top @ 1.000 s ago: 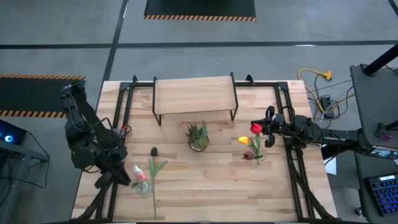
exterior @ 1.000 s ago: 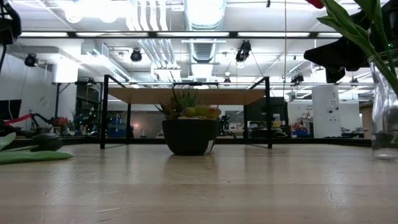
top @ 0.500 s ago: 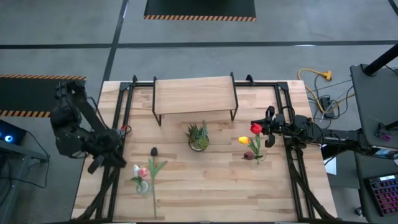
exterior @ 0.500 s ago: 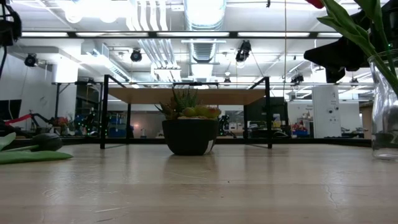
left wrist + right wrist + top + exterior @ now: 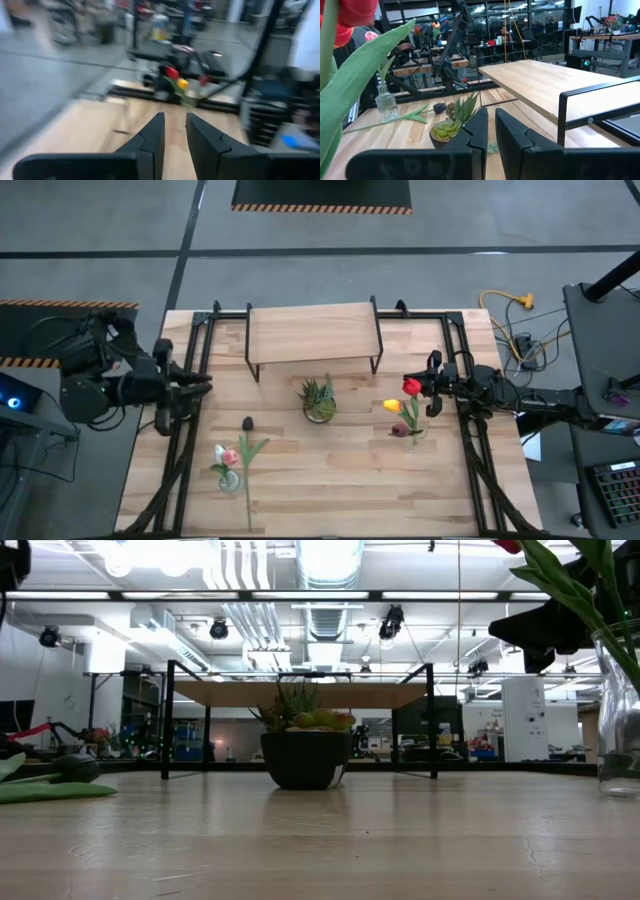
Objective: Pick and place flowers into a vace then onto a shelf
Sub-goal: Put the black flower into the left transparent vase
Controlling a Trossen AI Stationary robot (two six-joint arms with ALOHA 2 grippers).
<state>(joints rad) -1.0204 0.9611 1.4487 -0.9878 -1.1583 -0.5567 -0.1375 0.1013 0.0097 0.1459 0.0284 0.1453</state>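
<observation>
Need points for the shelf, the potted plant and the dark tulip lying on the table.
shelf (image 5: pixel 312 332), high view, middle of its light-wood board.
potted plant (image 5: pixel 319 399), high view, centre of its spiky leaves.
dark tulip (image 5: pixel 247 423), high view, on its maroon head, lying on the table beside the glass vase.

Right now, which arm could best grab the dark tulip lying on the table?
Left. The dark maroon tulip lies on the table's left half, nearer the left tool. The right tool sits far across, by the red tulip.
</observation>
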